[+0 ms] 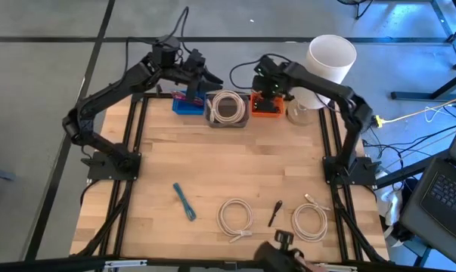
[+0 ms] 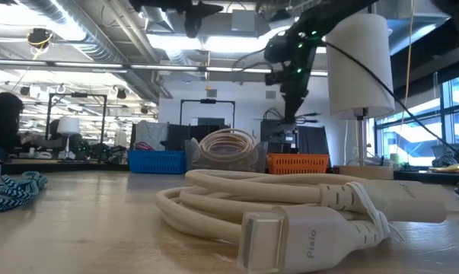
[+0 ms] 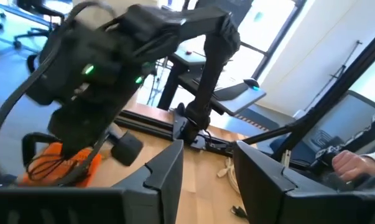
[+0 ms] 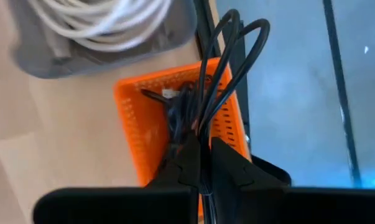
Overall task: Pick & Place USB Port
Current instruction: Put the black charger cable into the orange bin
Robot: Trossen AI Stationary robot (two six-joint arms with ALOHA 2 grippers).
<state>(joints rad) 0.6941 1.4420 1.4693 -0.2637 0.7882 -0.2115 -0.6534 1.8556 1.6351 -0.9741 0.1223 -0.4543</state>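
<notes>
Wooden worktop [image 1: 212,166]: right tool [image 4: 201,163] hangs over the orange basket [image 4: 137,118], clenched on a looped black cable [image 4: 227,62] running lengthwise upward; left tool [image 3: 206,177] released over the blue bin [image 1: 185,104]

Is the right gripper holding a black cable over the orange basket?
Yes, the right gripper has its fingers pinched on a looped black cable directly above the orange basket.

"pixio" on white cable plug [image 2: 290,237]
</notes>
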